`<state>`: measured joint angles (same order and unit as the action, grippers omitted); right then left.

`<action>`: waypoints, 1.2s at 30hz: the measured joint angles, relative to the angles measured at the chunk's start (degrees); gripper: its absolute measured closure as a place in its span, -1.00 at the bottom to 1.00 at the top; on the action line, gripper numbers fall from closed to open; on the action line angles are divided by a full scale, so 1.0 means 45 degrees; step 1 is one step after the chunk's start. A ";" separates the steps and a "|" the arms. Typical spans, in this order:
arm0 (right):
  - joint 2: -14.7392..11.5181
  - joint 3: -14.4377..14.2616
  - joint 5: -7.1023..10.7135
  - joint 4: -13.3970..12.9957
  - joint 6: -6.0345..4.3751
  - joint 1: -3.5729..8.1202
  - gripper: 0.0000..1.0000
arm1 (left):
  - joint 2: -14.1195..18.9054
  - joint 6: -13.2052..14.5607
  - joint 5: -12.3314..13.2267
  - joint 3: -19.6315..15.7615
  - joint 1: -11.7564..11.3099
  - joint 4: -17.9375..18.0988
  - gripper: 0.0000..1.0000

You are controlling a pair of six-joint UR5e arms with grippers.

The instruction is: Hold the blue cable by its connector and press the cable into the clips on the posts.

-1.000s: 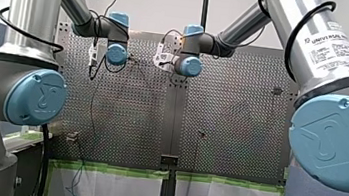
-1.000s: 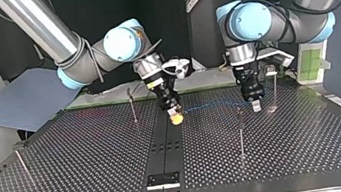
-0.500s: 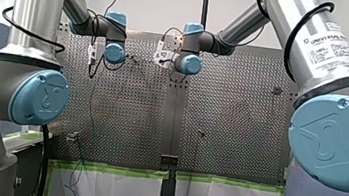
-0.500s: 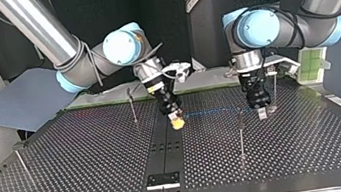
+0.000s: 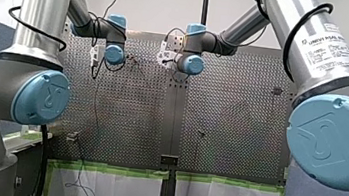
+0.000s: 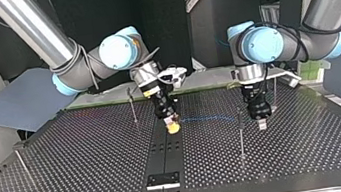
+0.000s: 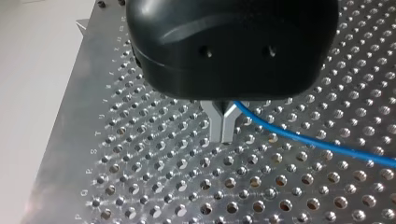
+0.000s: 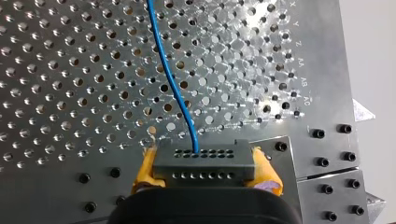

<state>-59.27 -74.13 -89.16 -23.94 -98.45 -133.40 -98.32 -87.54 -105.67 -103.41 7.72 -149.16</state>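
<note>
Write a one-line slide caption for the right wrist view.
Right gripper clamps the black connector between yellow-padded fingers; the blue cable runs ahead over the perforated table.

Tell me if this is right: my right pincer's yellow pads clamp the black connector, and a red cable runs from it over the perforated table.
The cable is blue, not red, as the right wrist view shows. The yellow pads of my right pincer do clamp the black connector it runs from, over the perforated table.
</note>
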 joint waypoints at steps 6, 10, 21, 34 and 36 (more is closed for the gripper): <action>0.0140 0.0228 0.0006 -0.0014 -0.0001 0.0102 1.00 | -0.0426 -0.0049 0.0189 0.0234 -0.0152 -0.0139 0.99; 0.0283 0.0375 0.0016 -0.0007 -0.0025 0.0174 1.00 | -0.0494 -0.0062 0.0273 0.0263 -0.0273 -0.0140 0.99; 0.0517 0.0498 0.0106 -0.0014 -0.0076 0.0420 1.00 | -0.0518 -0.0159 0.0722 0.0269 -0.0583 -0.0042 0.99; 0.0572 0.0530 0.0186 -0.0014 -0.0078 0.0581 1.00 | -0.0606 -0.0334 0.1195 0.0269 -0.0673 0.0090 0.99; 0.0577 0.0530 0.0208 -0.0013 -0.0078 0.0585 1.00 | -0.0604 -0.0402 0.1306 0.0269 -0.0674 0.0102 0.99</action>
<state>-56.67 -71.75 -88.23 -24.00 -98.80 -130.76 -101.03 -89.35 -99.80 -102.20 4.69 -148.69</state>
